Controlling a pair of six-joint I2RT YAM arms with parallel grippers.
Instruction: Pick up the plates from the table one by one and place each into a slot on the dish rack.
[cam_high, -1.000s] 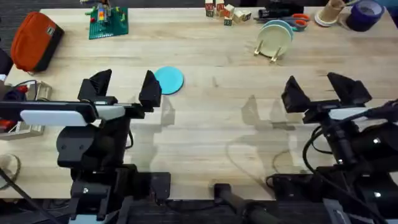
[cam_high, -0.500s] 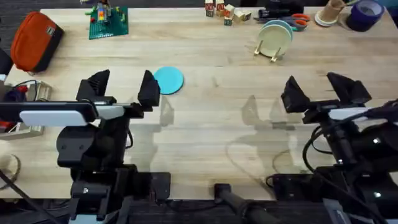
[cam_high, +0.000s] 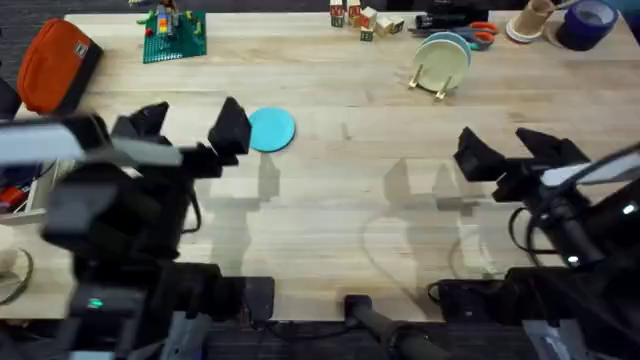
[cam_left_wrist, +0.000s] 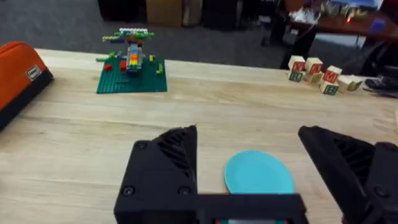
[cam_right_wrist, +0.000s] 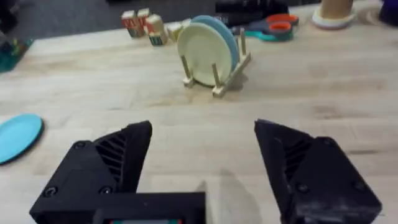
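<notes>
One cyan plate (cam_high: 270, 129) lies flat on the table (cam_high: 340, 200), nothing blocking it. Two plates (cream, pale blue) stand in the dish rack (cam_high: 438, 66). The left gripper (cam_high: 188, 128) and right gripper (cam_high: 512, 152) both gape wide, empty.

cyan plate (cam_high: 270, 129) flat, left claw (cam_high: 188, 126) beside

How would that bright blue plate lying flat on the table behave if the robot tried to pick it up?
The cyan plate looks thin and rigid, so it would probably stay stiff rather than flop. It lies flat on the wooden table with a low rim, so getting jaws under its edge may be awkward, and it might slide if nudged. It looks small and probably light.
</notes>
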